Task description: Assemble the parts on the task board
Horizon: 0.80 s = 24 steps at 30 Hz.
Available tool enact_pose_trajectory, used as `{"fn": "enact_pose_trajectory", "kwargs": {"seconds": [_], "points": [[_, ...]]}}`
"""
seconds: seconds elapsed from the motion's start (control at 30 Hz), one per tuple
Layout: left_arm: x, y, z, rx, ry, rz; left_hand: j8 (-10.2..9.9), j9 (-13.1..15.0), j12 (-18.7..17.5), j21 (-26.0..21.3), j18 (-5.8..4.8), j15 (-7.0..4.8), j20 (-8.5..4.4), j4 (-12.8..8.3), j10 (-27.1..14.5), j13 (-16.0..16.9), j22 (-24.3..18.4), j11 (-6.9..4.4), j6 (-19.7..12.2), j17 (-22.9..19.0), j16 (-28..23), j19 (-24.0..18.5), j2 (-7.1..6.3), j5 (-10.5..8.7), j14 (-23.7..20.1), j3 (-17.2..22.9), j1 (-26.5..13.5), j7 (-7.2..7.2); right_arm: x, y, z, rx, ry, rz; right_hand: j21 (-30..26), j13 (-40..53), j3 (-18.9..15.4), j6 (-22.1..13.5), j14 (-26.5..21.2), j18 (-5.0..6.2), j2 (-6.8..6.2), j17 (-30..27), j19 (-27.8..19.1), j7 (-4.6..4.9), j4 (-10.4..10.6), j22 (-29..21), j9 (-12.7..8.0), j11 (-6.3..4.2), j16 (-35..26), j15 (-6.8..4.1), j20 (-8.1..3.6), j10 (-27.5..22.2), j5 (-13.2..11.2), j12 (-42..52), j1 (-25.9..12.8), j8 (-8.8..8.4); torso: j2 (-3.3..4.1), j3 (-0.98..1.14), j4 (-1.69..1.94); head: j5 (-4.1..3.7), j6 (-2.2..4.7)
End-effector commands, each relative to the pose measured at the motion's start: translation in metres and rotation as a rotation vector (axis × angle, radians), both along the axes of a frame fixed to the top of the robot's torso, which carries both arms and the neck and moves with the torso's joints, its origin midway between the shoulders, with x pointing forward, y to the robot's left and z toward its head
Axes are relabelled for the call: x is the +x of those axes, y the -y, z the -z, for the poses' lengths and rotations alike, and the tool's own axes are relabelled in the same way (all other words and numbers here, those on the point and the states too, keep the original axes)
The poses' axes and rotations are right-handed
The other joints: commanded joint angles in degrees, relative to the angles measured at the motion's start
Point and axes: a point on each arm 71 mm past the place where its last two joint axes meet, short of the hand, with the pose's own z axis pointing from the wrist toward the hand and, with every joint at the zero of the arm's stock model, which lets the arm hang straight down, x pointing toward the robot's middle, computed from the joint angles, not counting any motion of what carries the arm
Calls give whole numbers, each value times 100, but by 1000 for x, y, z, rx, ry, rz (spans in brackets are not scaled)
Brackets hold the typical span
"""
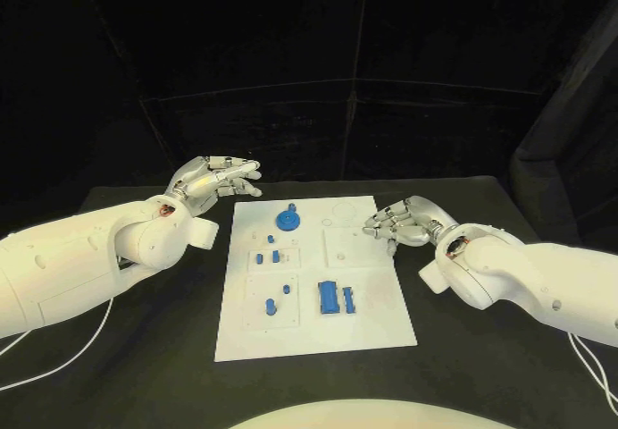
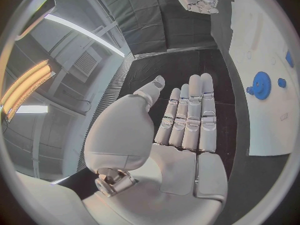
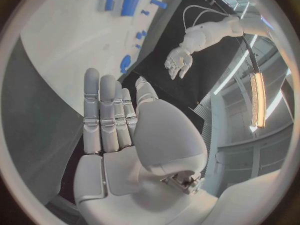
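Nearest on the white task board [image 1: 373, 322] lies the long blue block [image 1: 332, 297]; its long side runs from near to far, and a small blue piece [image 1: 270, 307] sits to its right. Further up are little blue pegs [image 1: 267, 257]; at the far end is the blue gear [image 1: 288, 219], lying flat. The right hand [image 1: 402, 222] hovers near the board's right edge, fingers straight and together, holding nothing; the left hand [image 1: 219, 179] hangs off the far left corner, fingers loosely bent, also holding nothing. I think a big hand could bump the tiny pegs when it reaches in, because they sit close together; the long block could twist if grabbed at one end.
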Motion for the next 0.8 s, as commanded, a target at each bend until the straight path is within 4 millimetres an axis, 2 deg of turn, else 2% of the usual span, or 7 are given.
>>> {"fn": "enact_pose_trajectory", "kwargs": {"seconds": [0.03,0.23,0.5,0.53,0.7,0.73,0.8], "points": [[7,-4,-1,-49,24,-53,-96,-10,-220,-519,64,165,155,32,-30,-25,-415,80,-43,-321,-785,-355,106,6,-238,-100,108,22,21,6,-7,310,36,47,-891,-729,50,-49,-650,-5,28,-626,-524,94,-106,-563,-141,167,-1084,267,221,-238,-286,-648,222,-140,-147,-28,-6,10,109],[22,-3,7,-49,40,-114,-437,-15,-912,-1362,90,469,552,37,-160,-32,-1138,248,-146,-906,-2106,-1228,202,-8,-499,-363,309,2,54,5,-2,400,63,37,-2385,-2051,-17,-125,-1148,100,35,-2034,-890,126,-338,-1587,-602,372,-2722,665,690,-144,-396,-1323,166,-250,-231,-20,48,7,375],[33,2,18,-33,50,-195,-691,-11,-1458,-1416,83,565,640,95,-299,-23,-1574,340,-139,-1131,-2699,-1953,279,-7,-501,-697,312,-66,81,-9,2,452,95,4,-3108,-3046,-61,-5,-556,77,220,-2953,-309,62,-687,-2223,-1095,432,-3394,675,734,-2,-438,-1498,-50,-259,-287,34,74,74,712],[30,6,20,-19,15,-128,-1146,-384,-1608,-1755,-289,262,146,139,-1953,-381,-1885,31,-1776,-1546,-2971,-3045,448,-315,-2106,-988,-1895,-338,78,-5,7,351,71,62,-3321,-3215,215,-1694,-2495,-296,-206,-3155,-2131,-233,-856,-2390,-1253,155,-3786,462,341,-1845,-769,-1852,-2446,-616,-265,4,55,51,613],[25,10,22,-13,13,-143,-1146,-384,-2012,-1755,-321,159,-44,139,-2604,-381,-2013,-105,-2414,-1546,-3095,-3495,448,-315,-2715,-1130,-2734,-480,72,-8,6,378,80,82,-3424,-3695,315,-2314,-3221,-302,-206,-3261,-2804,-331,-856,-2833,-1671,56,-3786,385,190,-2514,-921,-1852,-3423,-616,-371,56,102,87,721],[24,12,23,-11,13,-148,-1146,-384,-2012,-1755,-355,135,-87,139,-2737,-381,-2039,-131,-2546,-1546,-3117,-3583,448,-315,-2842,-1157,-2908,-506,70,-9,5,388,83,90,-3443,-3695,338,-2439,-3366,-343,-206,-3278,-2940,-353,-856,-2833,-1671,36,-3786,-26,159,-2651,-947,-1852,-3606,-616,-406,73,117,99,757],[20,15,24,-5,12,-161,-1146,-384,-2012,-1755,-380,92,-159,139,-2979,-381,-2086,-178,-2786,-1546,-3159,-3747,448,-315,-3076,-1204,-3230,-552,65,-12,4,410,89,109,-3876,-3695,373,-2683,-3649,-394,-206,-3705,-3206,-396,-856,-2833,-1671,-4,-3786,-26,102,-2917,-1001,-1852,-3963,-616,-459,99,141,117,811]]}}
